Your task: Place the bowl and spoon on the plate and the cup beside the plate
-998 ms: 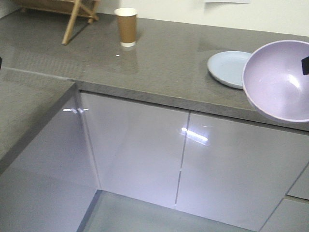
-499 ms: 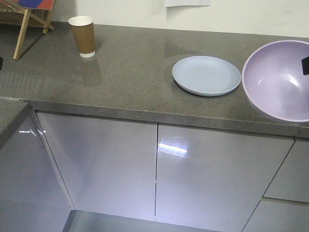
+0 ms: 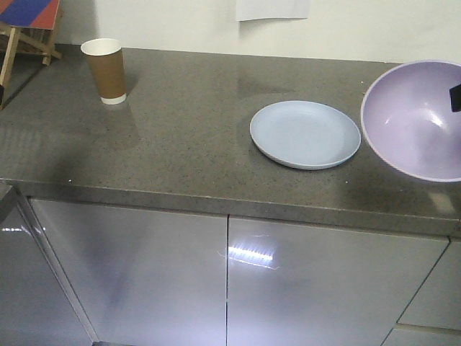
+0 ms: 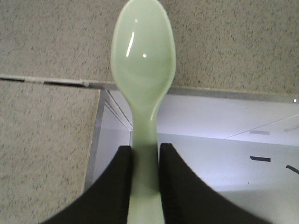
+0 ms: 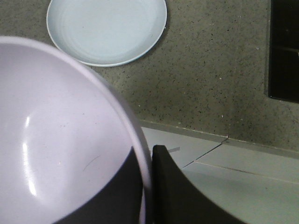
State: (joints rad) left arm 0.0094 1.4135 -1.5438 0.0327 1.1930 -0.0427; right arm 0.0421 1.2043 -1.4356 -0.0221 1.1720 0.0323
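Right gripper (image 5: 145, 155) pinches the bowl (image 5: 56, 140) by its rim in its wrist view, one finger inside, one outside. The plate (image 5: 106, 29) lies on the counter (image 5: 201, 79) ahead and to the left.

Left wrist view: left gripper (image 4: 145, 149) clenches the spoon (image 4: 143, 60) handle, scoop pointing straight out.

Front view: the tilted bowl hangs just right of the plate, so the right arm is nearer. The cup (image 3: 104, 71) stands upright, well apart on the left. No lettering is readable.

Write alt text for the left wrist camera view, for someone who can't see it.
A pale green spoon is held by its handle between the two black fingers of the left pincer, its scoop pointing toward the top of the picture. Behind it are speckled grey countertop and a glossy pale cabinet front.
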